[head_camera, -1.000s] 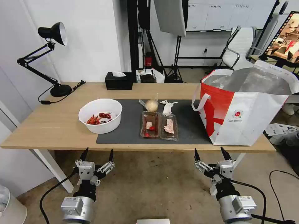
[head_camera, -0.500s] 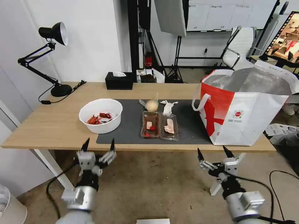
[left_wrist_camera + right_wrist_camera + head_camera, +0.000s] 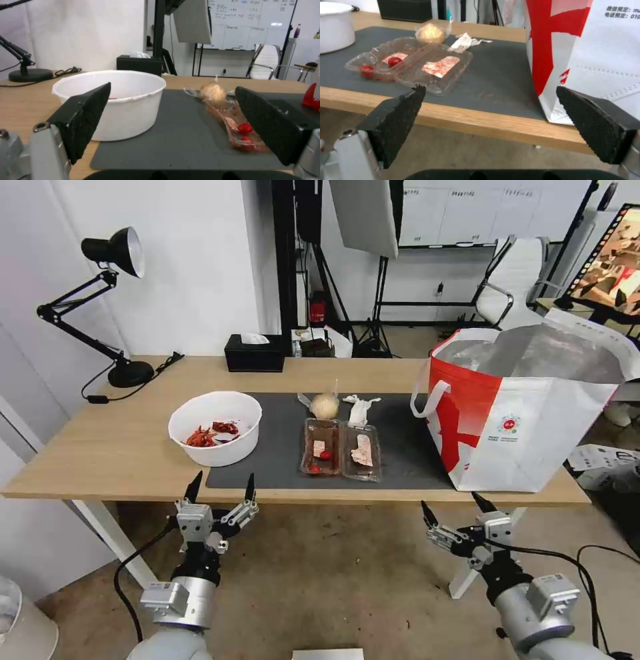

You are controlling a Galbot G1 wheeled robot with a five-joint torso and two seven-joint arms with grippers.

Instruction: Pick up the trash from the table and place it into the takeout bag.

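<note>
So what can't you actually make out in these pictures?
- Inside of the takeout bag: head view, hidden by its tall walls.
- Bottom of the white bowl: left wrist view, hidden by its rim.
- Print on the bag: right wrist view, cut off by the edge.
- What the beige ball is: wrapped, too small.

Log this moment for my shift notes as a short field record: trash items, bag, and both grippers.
trash on mat: white bowl of chillies, clear tray, wrapped beige ball, crumpled tissue
takeout bag: upright on the table's right end, mouth open
left gripper: open, empty, at the near table edge before the bowl
right gripper: open, empty, above table height, at the near table edge before the bag
trash bagged: none visible
</note>
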